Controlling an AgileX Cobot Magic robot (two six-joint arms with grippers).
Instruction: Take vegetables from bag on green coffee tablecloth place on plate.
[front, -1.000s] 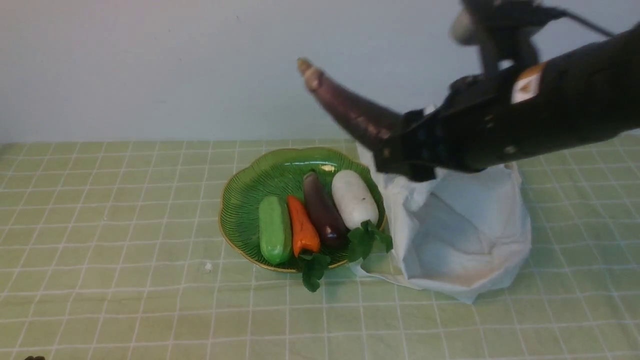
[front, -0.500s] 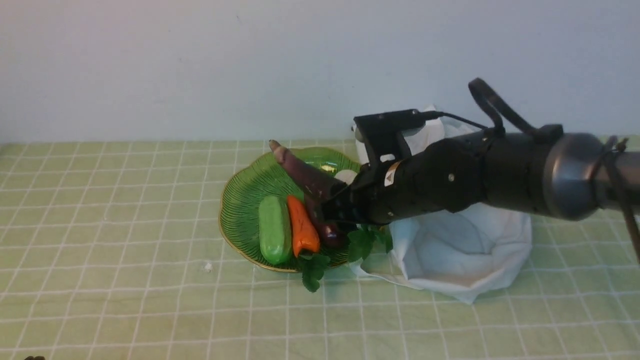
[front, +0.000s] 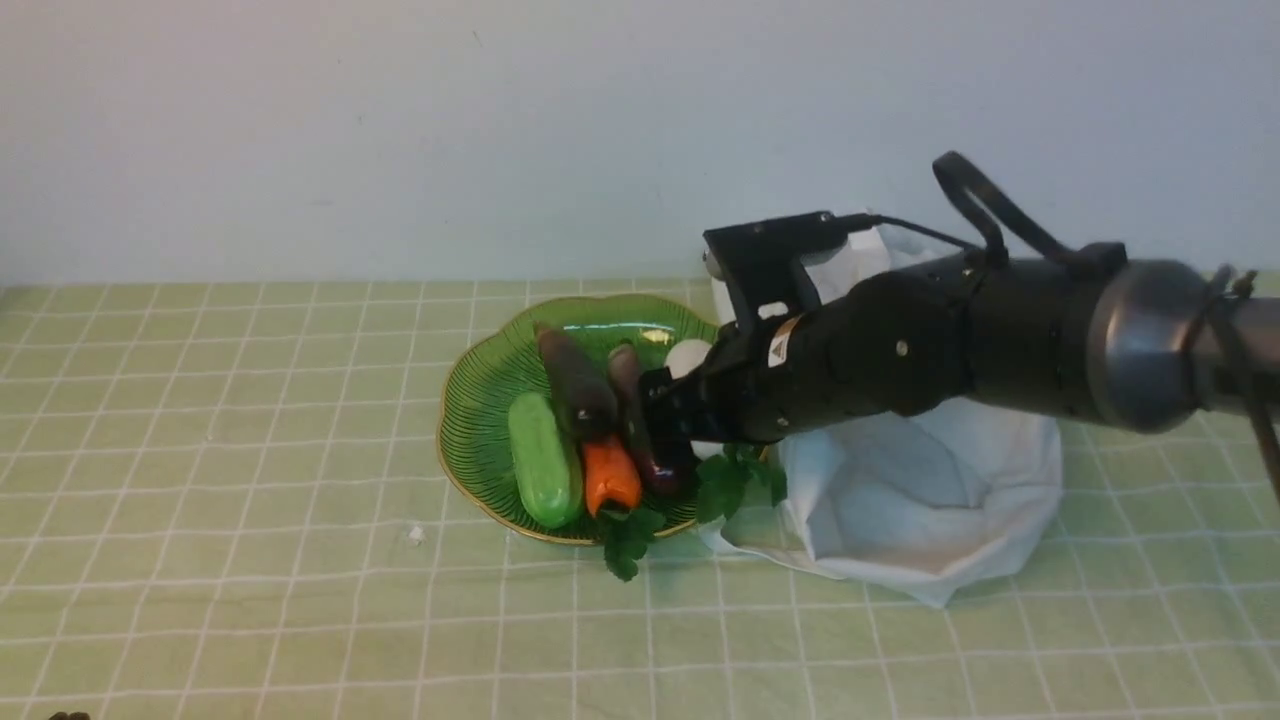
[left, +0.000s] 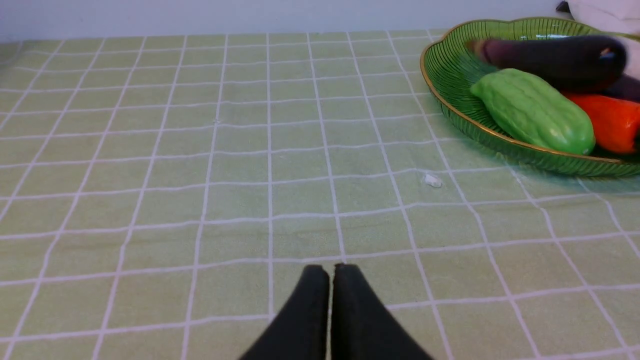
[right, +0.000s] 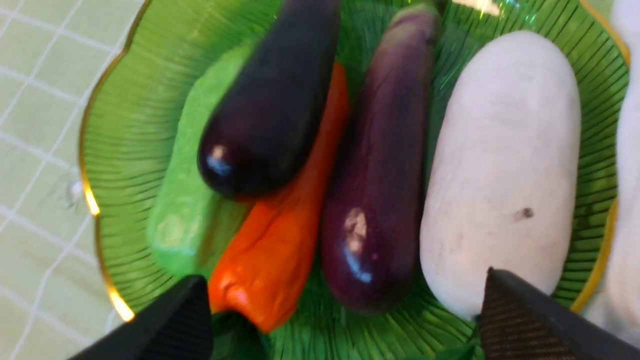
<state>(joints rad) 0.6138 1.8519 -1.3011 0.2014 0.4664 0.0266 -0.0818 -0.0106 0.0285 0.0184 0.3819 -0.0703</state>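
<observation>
The green plate (front: 470, 400) sits on the green checked tablecloth (front: 250, 500). A dark eggplant (front: 575, 380) lies free on it, across a green vegetable (front: 540, 460) and an orange pepper (front: 610, 478). Beside them are a second purple eggplant (front: 635, 410) and a white vegetable (front: 688, 355). My right gripper (right: 344, 277) hangs open and empty just over the plate's right side, above the second purple eggplant. The white bag (front: 920, 500) slumps to the right of the plate, partly under my right arm. My left gripper (left: 331, 267) is shut and empty over bare cloth, away from the plate (left: 450, 65).
Leafy green sprigs (front: 625, 535) hang over the plate's front rim. A small white crumb (front: 416, 533) lies on the cloth left of the plate. A pale wall runs behind the table.
My right arm came down from high above the bag to the plate with the dark eggplant. Its jaws have opened and the eggplant now rests on the other vegetables.
</observation>
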